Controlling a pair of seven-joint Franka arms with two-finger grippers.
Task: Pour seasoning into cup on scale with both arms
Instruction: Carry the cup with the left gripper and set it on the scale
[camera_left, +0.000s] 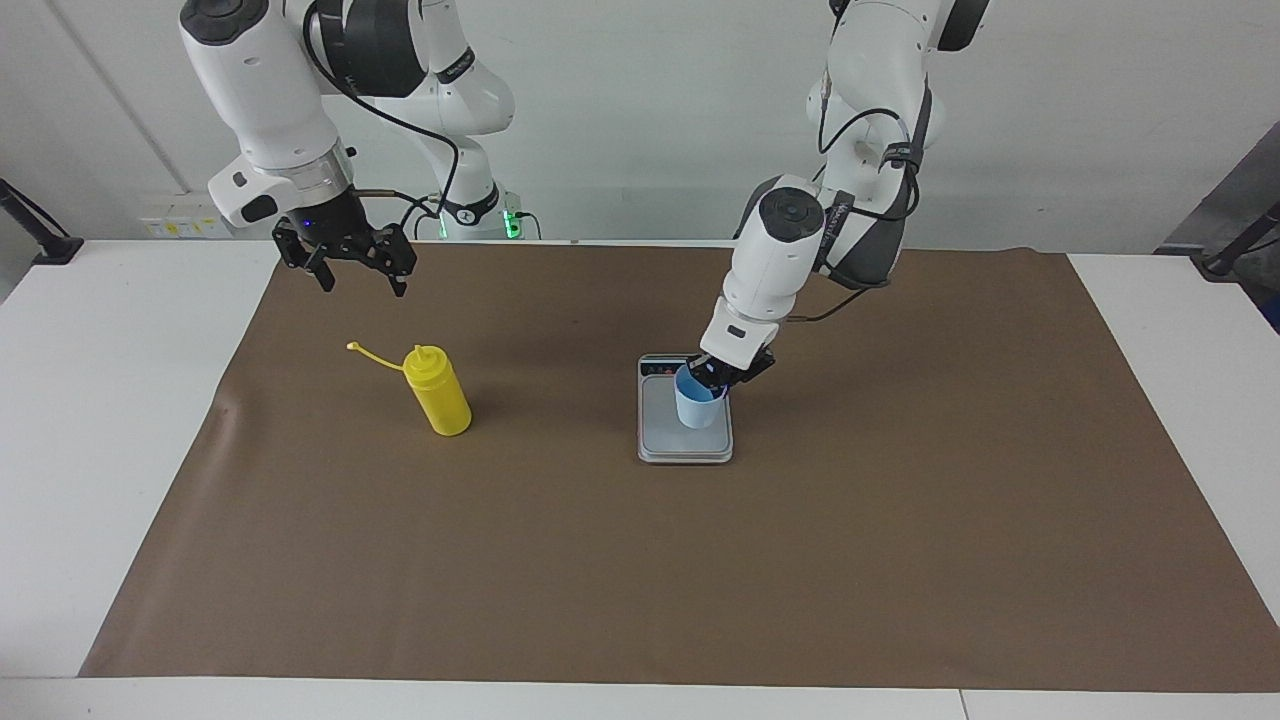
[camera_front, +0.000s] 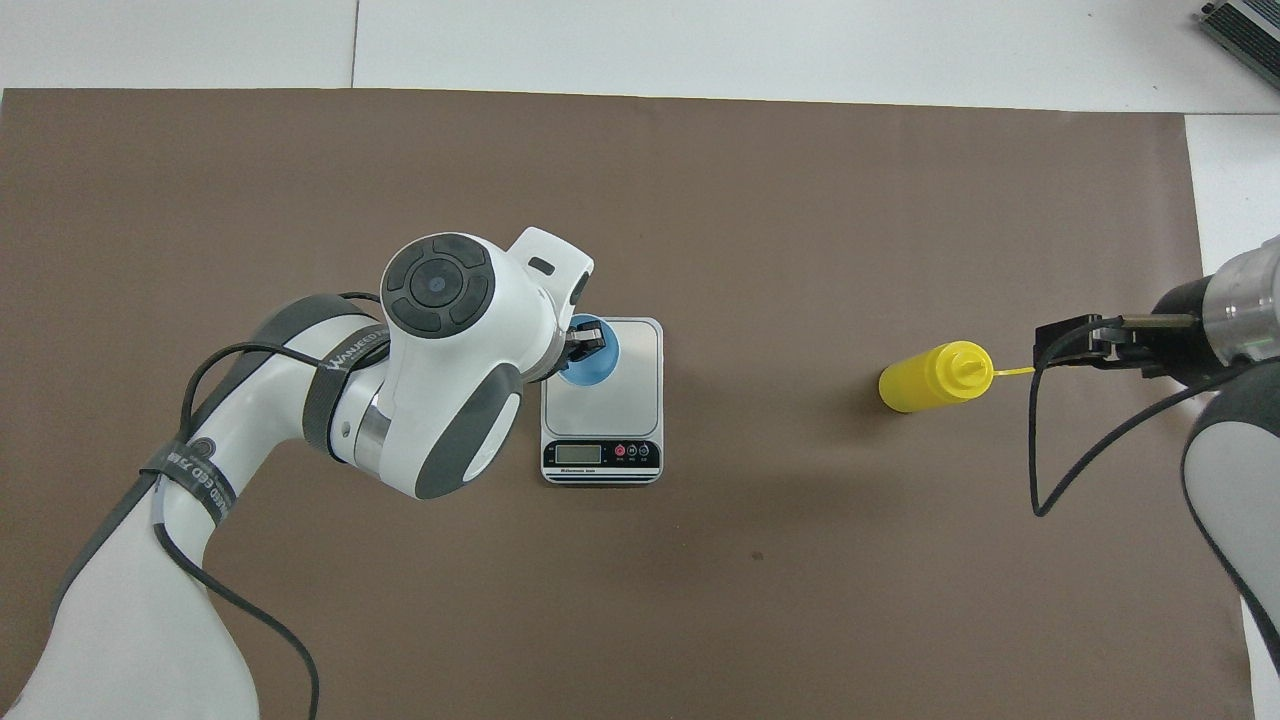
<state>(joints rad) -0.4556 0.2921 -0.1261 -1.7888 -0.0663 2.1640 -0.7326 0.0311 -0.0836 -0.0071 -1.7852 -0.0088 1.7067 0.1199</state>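
While the left gripper clamps the cup's rim over the scale, contact looks likely but unclear. Right gripper hangs above the bench, jaws spread, near the seasoning.

Both arms were glossy white with dark grey joint caps and looped black cables. Black grippers ended each wrist; the left arm carried a lettered grey band.
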